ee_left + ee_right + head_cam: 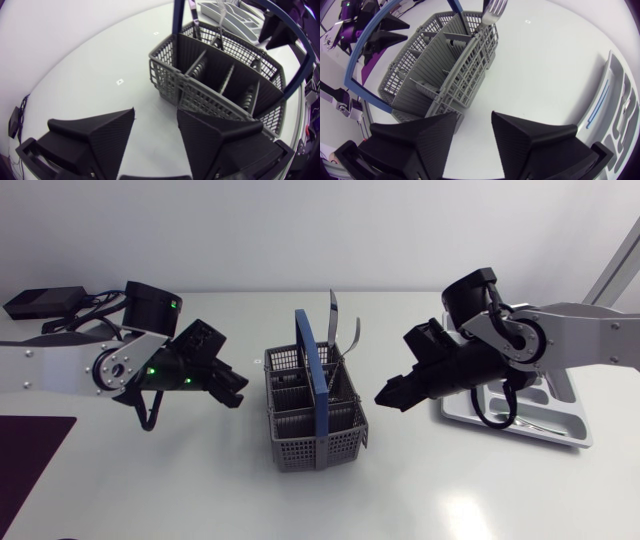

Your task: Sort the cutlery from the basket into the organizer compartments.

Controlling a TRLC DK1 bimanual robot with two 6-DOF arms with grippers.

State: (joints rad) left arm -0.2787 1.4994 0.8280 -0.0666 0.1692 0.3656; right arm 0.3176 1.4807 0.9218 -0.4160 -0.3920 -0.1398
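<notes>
Sorting step, approach phase. The left hand (pixel 232 388) hovers beside the basket (pixel 300 438), its fingers spread and holding nothing; in its wrist view the near wall of the basket lies just ahead of the fingertips. The basket stands mid-worktop (pixel 180 490), its blue handle (pixel 313 360) upright across the middle. A knife (pixel 333 308) and a fork (pixel 352 338) stand in a far compartment, both leaning and rising above the rim; the near compartments show no pieces. The right hand (pixel 385 398) hovers at the basket's other side, likewise agape and empty, apart from the basket. The organizer (pixel 578 428) lies beyond it, partly hidden under the right arm; what it already holds cannot be told.

Judged step: a pick from the basket, not yet begun. The next move calls for one hand to clear the handle, come down over the far compartment, and close on a single piece above the rim. The right hand seems the better placed, being next to the organizer.
</notes>
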